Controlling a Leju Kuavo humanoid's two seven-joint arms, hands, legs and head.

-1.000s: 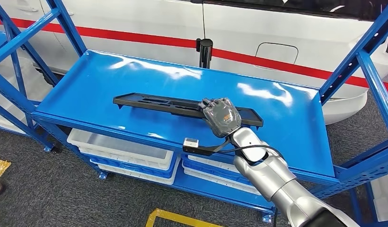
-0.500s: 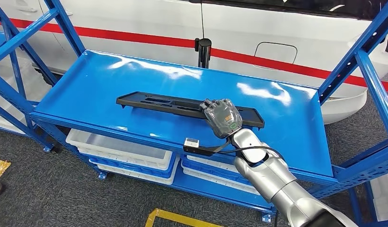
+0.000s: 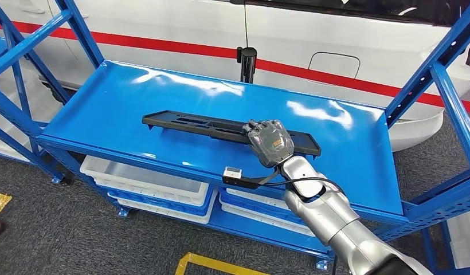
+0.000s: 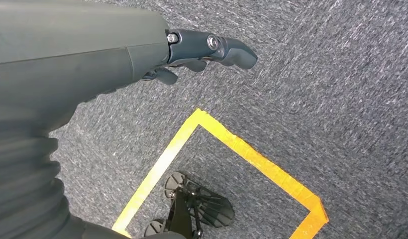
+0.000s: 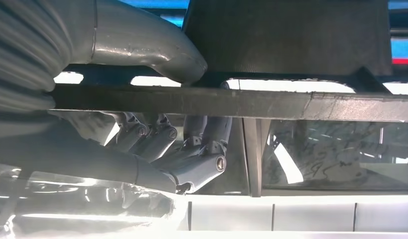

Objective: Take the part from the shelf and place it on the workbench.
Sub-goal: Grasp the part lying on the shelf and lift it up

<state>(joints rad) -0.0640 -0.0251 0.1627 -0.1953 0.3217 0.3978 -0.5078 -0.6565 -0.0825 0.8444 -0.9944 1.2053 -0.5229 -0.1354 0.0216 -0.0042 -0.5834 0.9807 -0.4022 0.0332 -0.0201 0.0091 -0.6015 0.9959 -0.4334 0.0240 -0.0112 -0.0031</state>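
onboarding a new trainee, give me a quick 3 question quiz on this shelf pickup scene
1. True or false: the right hand grips the long black part.
2. Which end of the part is the hand nearer? A) the robot's left end B) the robot's right end C) dead centre
3. Fill in: the left hand hangs over grey carpet marked with ____ tape.

Key
1. True; the right wrist view shows the thumb on one side of the part's edge and the fingers on the other.
2. B
3. Yellow
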